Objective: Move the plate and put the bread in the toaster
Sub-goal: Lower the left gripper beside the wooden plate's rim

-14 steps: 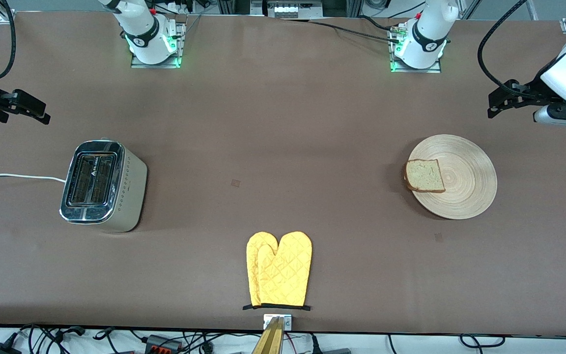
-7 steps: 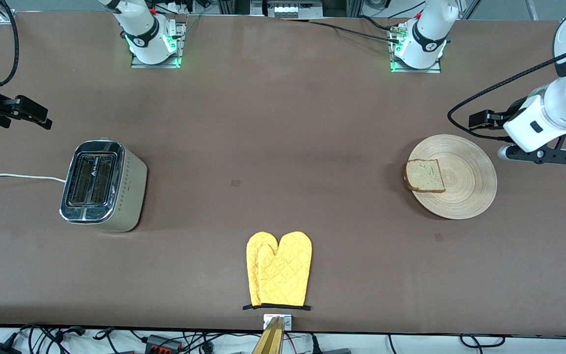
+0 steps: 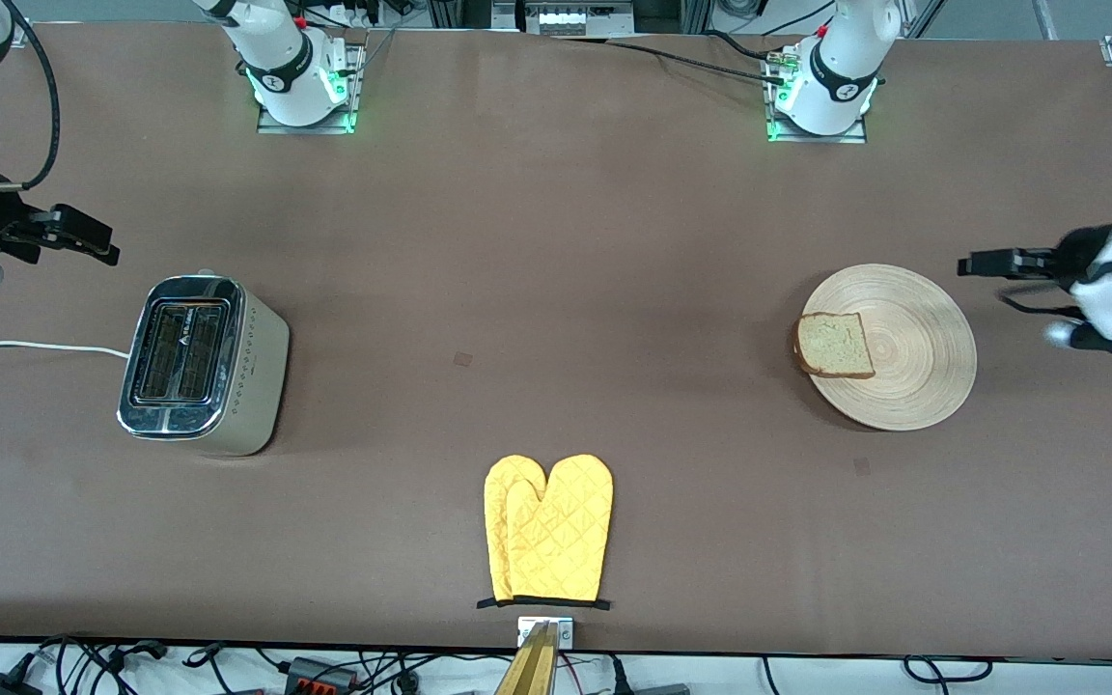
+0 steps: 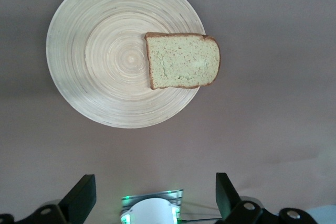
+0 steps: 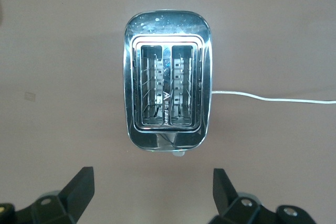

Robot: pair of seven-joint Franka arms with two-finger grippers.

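Observation:
The round light-wood plate (image 3: 918,362) lies toward the left arm's end of the table, and the bread (image 3: 835,345) rests on its rim, on the side toward the toaster. The chrome-topped toaster (image 3: 197,362) stands toward the right arm's end, both slots empty. My left gripper (image 3: 976,264) hangs open over the table just outside the plate's rim; its wrist view shows plate (image 4: 105,51), bread (image 4: 182,60) and the empty gripper (image 4: 155,187). My right gripper (image 3: 97,241) hovers open over the table beside the toaster (image 5: 168,95), with nothing in it (image 5: 152,184).
A pair of yellow oven mitts (image 3: 546,529) lies near the table's front edge, midway between toaster and plate. The toaster's white cord (image 3: 30,346) runs off the right arm's end of the table. Both arm bases (image 3: 819,92) stand along the back edge.
The left arm has swung and come down beside the plate, its gripper still open. The right gripper has shifted slightly toward the toaster. Plate, bread and toaster have not moved.

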